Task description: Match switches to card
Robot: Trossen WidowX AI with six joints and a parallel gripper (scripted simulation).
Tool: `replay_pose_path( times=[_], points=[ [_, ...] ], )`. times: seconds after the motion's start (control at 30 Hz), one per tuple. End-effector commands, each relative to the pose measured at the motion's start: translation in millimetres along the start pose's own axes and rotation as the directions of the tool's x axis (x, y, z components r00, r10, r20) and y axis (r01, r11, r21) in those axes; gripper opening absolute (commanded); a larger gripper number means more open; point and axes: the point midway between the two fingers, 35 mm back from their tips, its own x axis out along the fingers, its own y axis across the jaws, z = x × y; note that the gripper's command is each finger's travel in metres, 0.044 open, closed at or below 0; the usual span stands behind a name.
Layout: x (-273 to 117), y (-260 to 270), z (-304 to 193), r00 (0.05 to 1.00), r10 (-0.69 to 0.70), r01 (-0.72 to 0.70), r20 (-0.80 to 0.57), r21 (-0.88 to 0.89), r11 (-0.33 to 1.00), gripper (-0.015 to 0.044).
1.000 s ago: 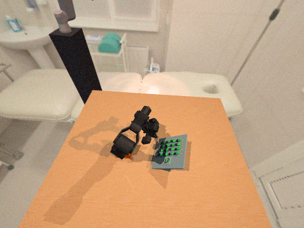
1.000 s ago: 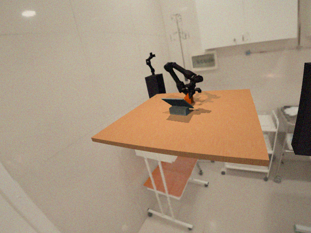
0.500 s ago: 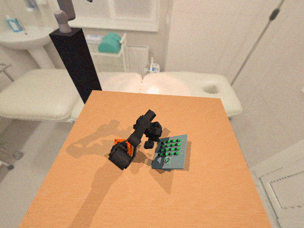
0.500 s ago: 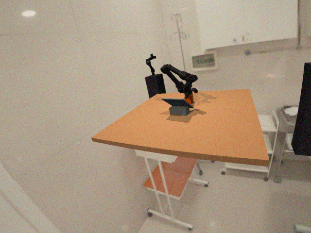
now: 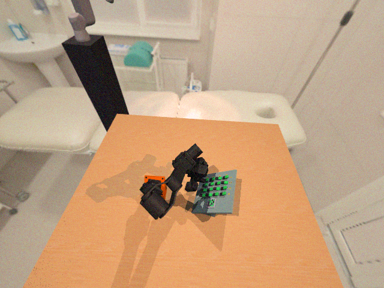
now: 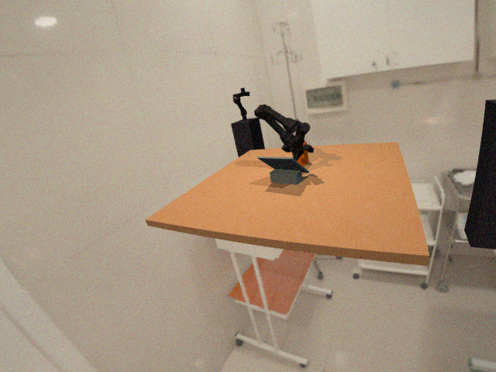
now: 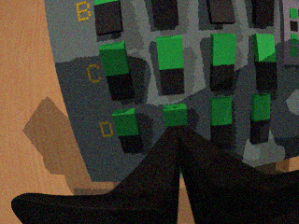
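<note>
My gripper (image 5: 191, 186) (image 7: 176, 133), its fingers together on nothing, is over row D of the switch panel (image 5: 224, 203) (image 6: 286, 176) (image 7: 75, 89). The panel stands tilted on the bench (image 5: 257, 245) (image 6: 340, 216), well in from every edge and corner. The small card (image 5: 211, 203) (image 7: 291, 33) lies on the panel.

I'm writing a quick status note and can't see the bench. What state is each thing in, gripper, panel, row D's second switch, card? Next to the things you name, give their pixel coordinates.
Gripper (image 7: 176, 133): shut, fingertips at row D's second switch.
Switch panel (image 5: 223, 203) (image 6: 285, 163): tilted on its block.
Row D's second switch (image 7: 175, 115): dark half hidden; raised end unclear.
Card (image 5: 211, 203) (image 7: 291, 61): face up on the panel, partly cut off in the wrist view.
</note>
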Motion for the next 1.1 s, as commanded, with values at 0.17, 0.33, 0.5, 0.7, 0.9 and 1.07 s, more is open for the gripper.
replay_pose_path(
  times=[0.17, 0.33, 0.5, 0.7, 0.9, 1.07],
  points=[
    [12, -1, -1, 1.0, -0.004, 0.004, 0.0, -0.006, 1.0, 0.0],
    [16, -1, -1, 1.0, -0.004, 0.004, 0.0, -0.006, 1.0, 0.0],
    [16, -1, -1, 1.0, -0.004, 0.004, 0.0, -0.006, 1.0, 0.0],
    [16, -1, -1, 1.0, -0.004, 0.004, 0.0, -0.006, 1.0, 0.0],
    [16, -1, -1, 1.0, -0.004, 0.004, 0.0, -0.006, 1.0, 0.0],
    [16, -1, -1, 1.0, -0.004, 0.004, 0.0, -0.006, 1.0, 0.0]
  ],
)
